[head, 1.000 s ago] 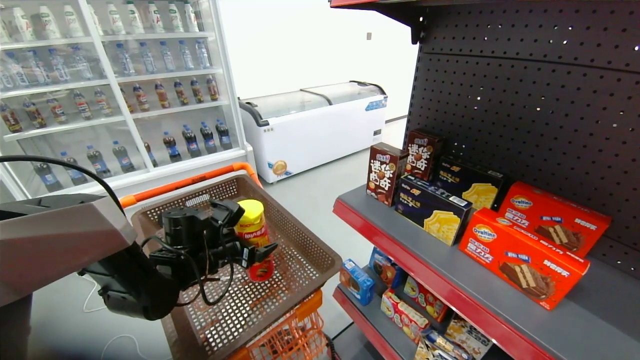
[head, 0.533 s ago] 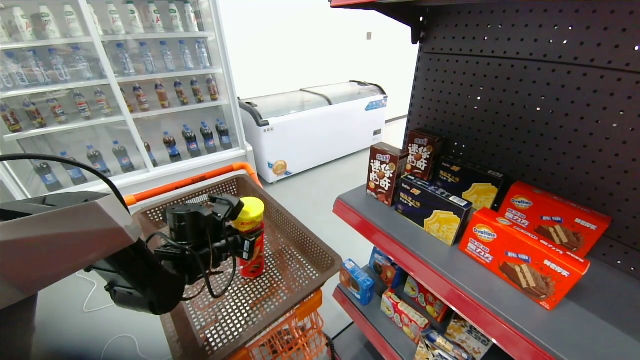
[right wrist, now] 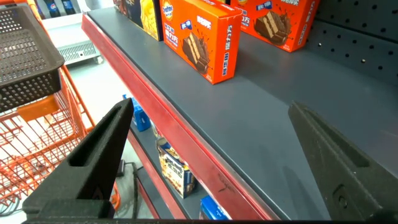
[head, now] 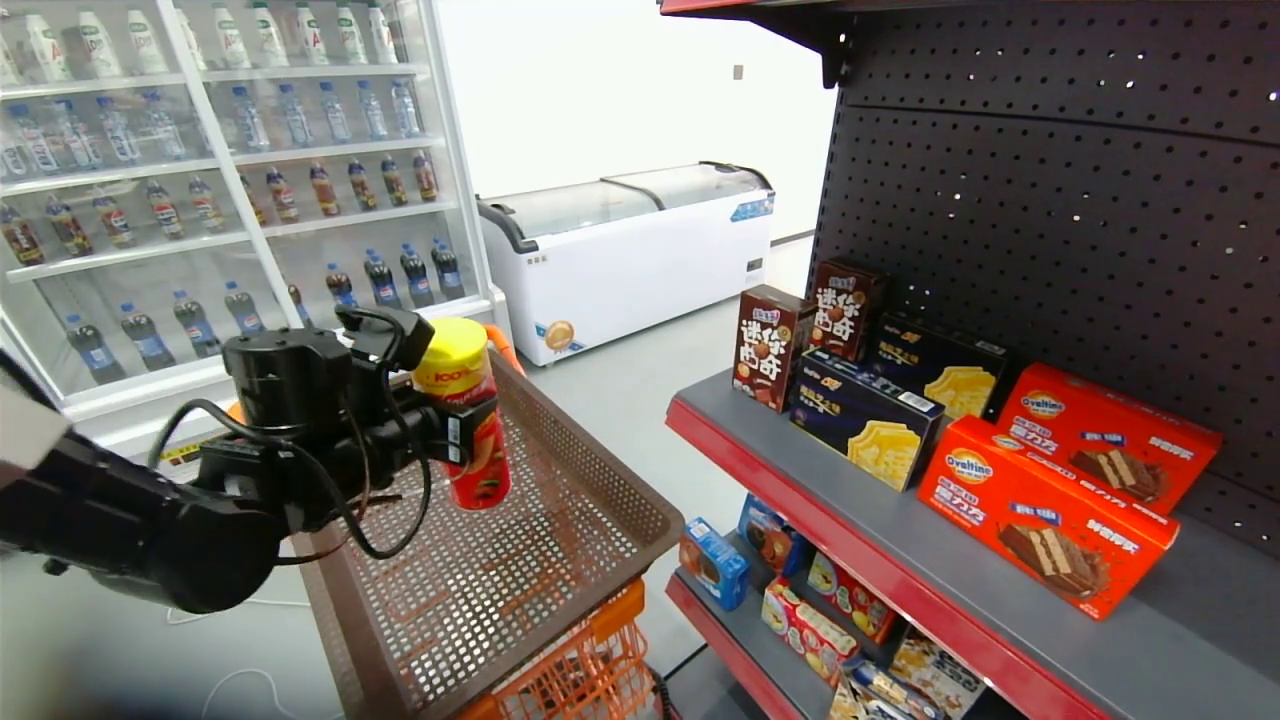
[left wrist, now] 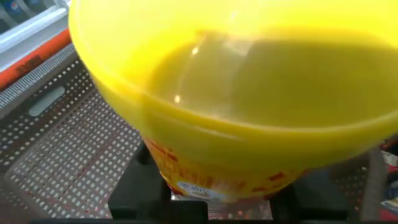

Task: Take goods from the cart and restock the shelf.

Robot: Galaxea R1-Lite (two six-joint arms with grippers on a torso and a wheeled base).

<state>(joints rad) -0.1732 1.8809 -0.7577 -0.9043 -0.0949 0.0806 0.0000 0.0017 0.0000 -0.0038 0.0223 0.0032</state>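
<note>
Print is recorded by location only; no wording is transcribed.

- **Canister** (head: 470, 420), left of the shelf (head: 790, 470): red lettering on the yellow band under the lid, and further print on the red label.
- **Brown boxes** (head: 770, 345), on the shelf: large white characters.
- **Dark blue boxes** (head: 865, 420), on the shelf: a small logo and a line of pale print.
- **Orange boxes** (head: 1040, 510), on the shelf: an oval logo and white characters.
- **Chest freezer** (head: 640, 270), beyond the shelf's far end: a round gold sticker and a blue label, both illegible.
</note>
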